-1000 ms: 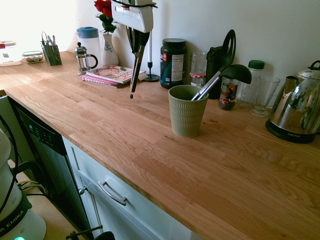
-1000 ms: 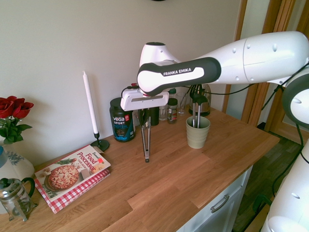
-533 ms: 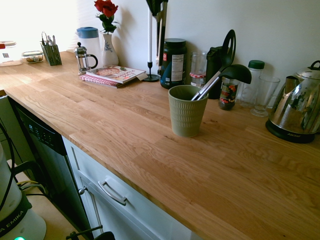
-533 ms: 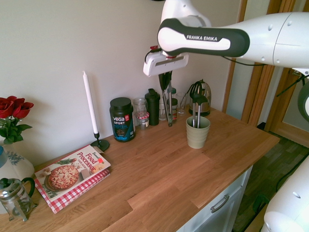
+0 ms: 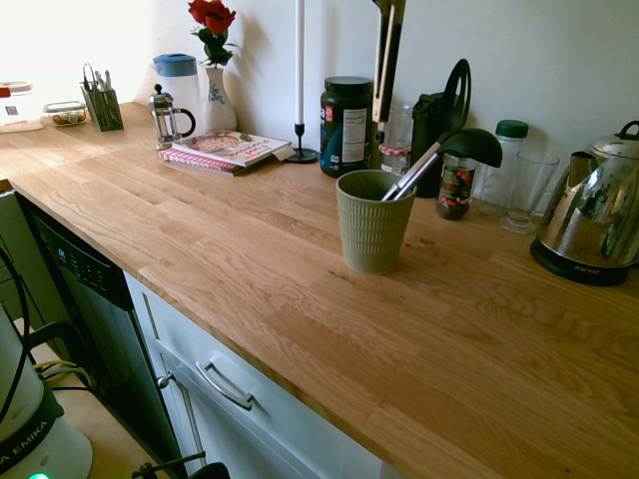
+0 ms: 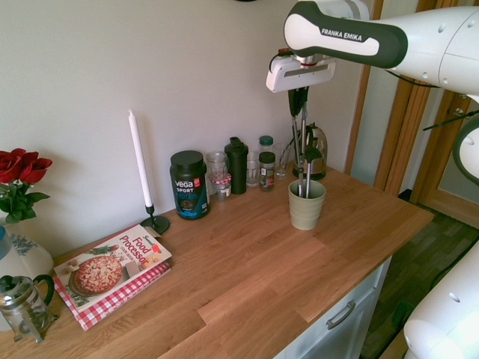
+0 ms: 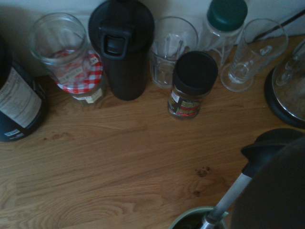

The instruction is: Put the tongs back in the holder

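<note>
The gripper was clenched on the upper end of the tongs, which hung nearly upright with the silver end pointing down. In the second exterior view the silver end reached about the level of the rim of the holder, on its far side; whether it was over the opening or behind it could not be told. In the first exterior view only the lower arms of the tongs showed, coming down from the top edge of the frame, in front of the wall and above the jars.

The holder stood upright on the wooden counter, toward the far side, with the row of containers between it and the wall. A black ladle leaned in the holder, its silver handle resting on the right rim. The wrist view showed the ladle head and a sliver of the holder rim.

Against the wall stood a dark supplement tub, a glass jar with a red checked label, a black flask and a small spice jar. A kettle stood at the far right. A white candle and a cookbook were to the left, well apart from the holder.
</note>
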